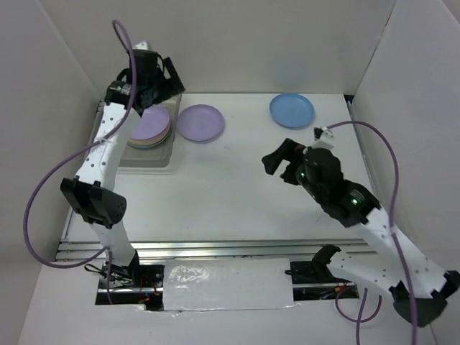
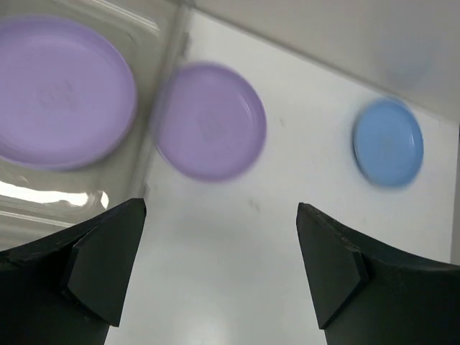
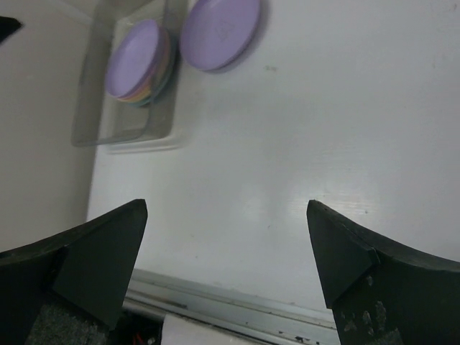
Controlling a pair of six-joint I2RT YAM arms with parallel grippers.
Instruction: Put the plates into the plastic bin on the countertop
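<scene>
hovering over the far-left corner of the bench, our left fingers hang spread wide and empty above the plastic bin, where a stack of plates topped by a lilac plate sits inside. we judge the job mostly done: two plates lie outside, a second lilac plate just beside the bin's right wall and a blue plate well apart near the far wall. our right fingers, also parted and holding nothing, hover mid-bench. next, we reckon, the left arm must swing right, drop onto the loose lilac rim and pinch it; the blue one suits the right arm.
</scene>
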